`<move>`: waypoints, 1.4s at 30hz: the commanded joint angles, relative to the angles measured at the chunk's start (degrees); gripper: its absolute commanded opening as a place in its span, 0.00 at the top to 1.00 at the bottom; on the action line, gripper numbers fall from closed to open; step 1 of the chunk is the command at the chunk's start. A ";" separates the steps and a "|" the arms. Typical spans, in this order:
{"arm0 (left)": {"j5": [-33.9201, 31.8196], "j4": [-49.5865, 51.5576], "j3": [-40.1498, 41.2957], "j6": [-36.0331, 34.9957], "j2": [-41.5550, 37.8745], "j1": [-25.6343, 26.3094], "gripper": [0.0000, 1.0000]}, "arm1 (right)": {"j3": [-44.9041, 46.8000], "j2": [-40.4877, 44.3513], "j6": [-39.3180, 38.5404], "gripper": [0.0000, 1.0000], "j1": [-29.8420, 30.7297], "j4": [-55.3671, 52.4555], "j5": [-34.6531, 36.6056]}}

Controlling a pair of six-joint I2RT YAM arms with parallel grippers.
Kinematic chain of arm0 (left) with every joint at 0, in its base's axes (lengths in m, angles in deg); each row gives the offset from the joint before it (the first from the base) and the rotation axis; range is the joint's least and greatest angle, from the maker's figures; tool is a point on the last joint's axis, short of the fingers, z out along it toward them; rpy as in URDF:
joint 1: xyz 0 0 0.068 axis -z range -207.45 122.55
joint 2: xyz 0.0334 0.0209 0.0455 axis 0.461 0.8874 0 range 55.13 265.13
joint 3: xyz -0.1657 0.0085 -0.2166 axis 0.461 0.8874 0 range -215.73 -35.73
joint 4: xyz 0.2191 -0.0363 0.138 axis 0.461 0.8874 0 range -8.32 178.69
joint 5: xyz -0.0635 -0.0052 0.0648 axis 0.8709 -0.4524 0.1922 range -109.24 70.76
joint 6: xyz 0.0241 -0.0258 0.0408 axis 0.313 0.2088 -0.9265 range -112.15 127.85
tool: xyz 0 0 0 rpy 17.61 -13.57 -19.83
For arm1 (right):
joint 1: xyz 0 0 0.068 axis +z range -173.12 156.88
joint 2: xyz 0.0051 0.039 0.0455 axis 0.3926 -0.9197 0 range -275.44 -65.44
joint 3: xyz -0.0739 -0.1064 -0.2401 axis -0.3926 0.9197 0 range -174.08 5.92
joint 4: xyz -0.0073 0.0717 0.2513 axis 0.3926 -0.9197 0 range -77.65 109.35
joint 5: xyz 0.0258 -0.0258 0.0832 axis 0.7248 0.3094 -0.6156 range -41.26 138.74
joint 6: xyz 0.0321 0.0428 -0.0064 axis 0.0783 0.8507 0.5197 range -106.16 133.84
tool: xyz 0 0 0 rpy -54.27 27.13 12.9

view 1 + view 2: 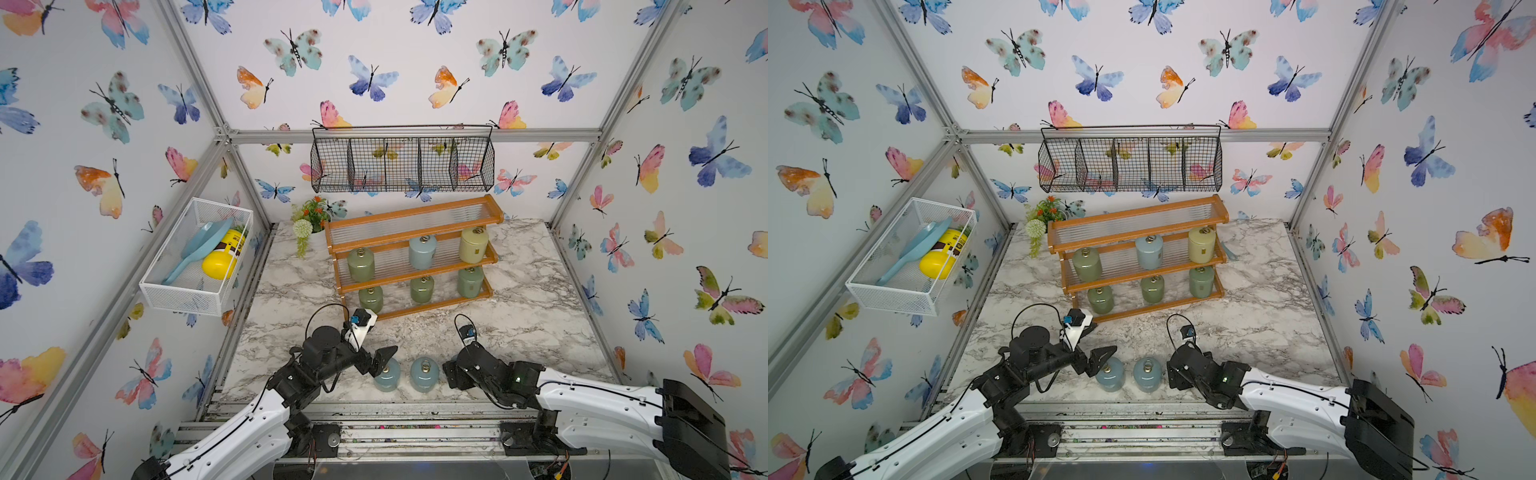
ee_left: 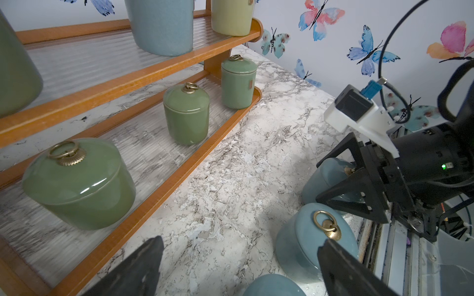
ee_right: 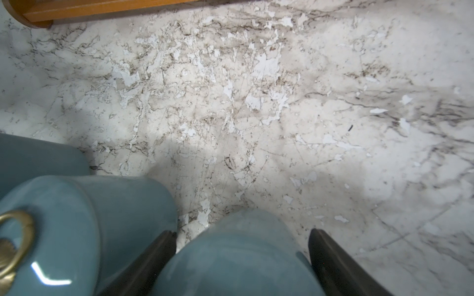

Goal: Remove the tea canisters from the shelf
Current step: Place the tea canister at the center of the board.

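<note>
Right tool point(image 3: 242, 232) grasps a pale blue tea canister point(image 3: 238, 261) at the tabletop point(image 1: 519, 332) front; left tool point(image 2: 239, 244) stands released. Set-down step appears in hand; next, release, then fetch six canisters point(image 1: 360, 264) from the shelf point(image 1: 436, 304)

Left hand point(image 2: 239, 243) spread wide, low over the bench point(image 2: 230, 166). Near blue canister point(image 2: 300, 238) upright just past one finger point(image 2: 343, 269). Ahead of the hand: shelf point(image 2: 159, 71), three green canisters point(image 2: 186, 114) on its lowest tier. Beyond, right hand point(image 2: 318, 180) clamps far blue canister point(image 2: 331, 167).
</note>
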 commanded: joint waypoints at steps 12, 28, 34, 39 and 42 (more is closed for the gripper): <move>-0.36 -0.55 0.57 0.13 -0.60 -0.17 0.02 | -0.45 1.98 1.63 0.01 0.17 -5.76 1.66; -1.62 0.64 -1.12 -0.27 -1.26 -0.17 0.02 | -8.02 7.53 0.01 0.01 0.17 -12.11 4.86; -6.47 3.72 -5.69 0.99 -0.50 -0.18 0.02 | -12.35 7.30 -3.25 0.01 0.17 -11.20 5.76; -15.31 4.53 -8.92 4.65 1.04 -0.17 0.02 | -15.02 6.43 -6.94 0.00 0.00 -9.37 8.39; -20.69 3.24 -10.19 5.19 3.55 -0.17 0.01 | -16.52 5.43 -9.90 0.00 -1.30 -8.20 8.90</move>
